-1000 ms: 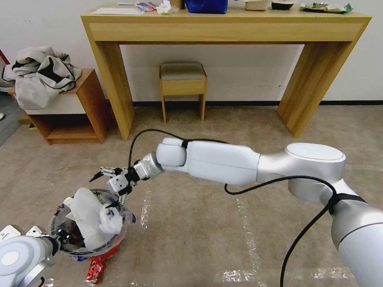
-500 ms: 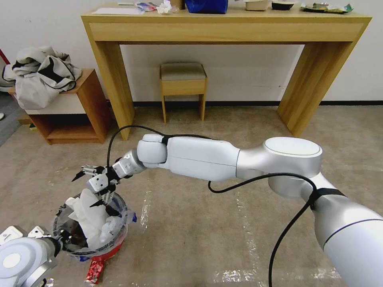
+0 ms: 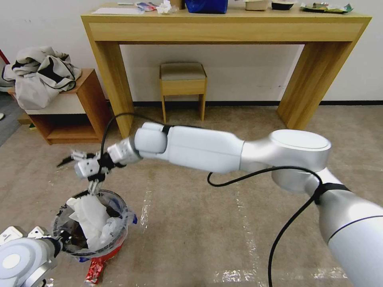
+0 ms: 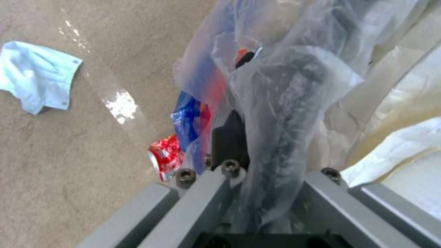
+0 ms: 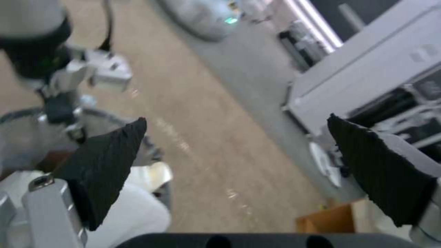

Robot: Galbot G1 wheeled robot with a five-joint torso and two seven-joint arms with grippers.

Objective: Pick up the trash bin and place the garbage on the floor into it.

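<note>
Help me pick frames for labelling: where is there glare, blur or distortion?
Head view: straight desk edges splay outward, glare streaks on the floor, the right hand slightly smeared. Left wrist view: a bright glare patch on the floor beside the soda can. Right wrist view: soft, blurred background.

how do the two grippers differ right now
The right gripper hangs above the trash bin, while the left gripper sits low at the bin's rim. The right gripper's fingers are spread wide and hold nothing; the left gripper is clamped on the bin's rim and clear plastic liner. Both are at the bin, which holds crumpled white papers.
</note>
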